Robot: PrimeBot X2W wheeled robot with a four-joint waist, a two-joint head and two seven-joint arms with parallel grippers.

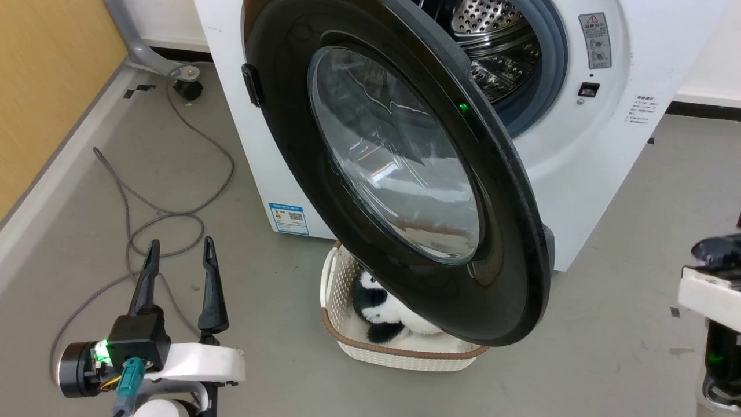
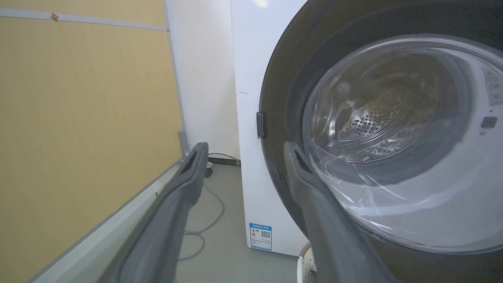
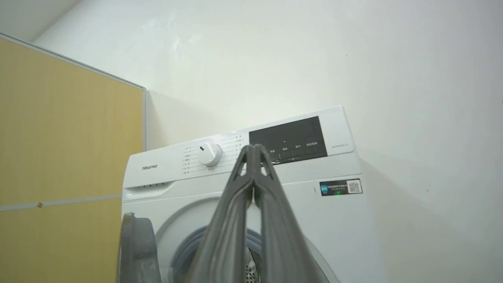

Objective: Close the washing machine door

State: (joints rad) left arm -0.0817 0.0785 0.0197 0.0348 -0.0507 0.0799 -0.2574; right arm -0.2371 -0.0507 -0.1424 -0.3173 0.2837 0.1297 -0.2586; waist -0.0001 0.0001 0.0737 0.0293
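Note:
The washing machine is a white front-loader with its steel drum exposed. The washing machine door, a glossy black disc with a bulging glass window, stands swung wide out toward me. My left gripper hovers well above the floor, left of the door and apart from it, open and empty. In the left wrist view the left gripper points at the door's hinge-side rim. My right gripper is shut on nothing and aims up at the machine's control panel. The right arm shows at the head view's right edge.
A cream basket holding a panda plush sits on the floor under the open door. Grey cables loop over the floor to the left. A yellow wall panel borders the left side.

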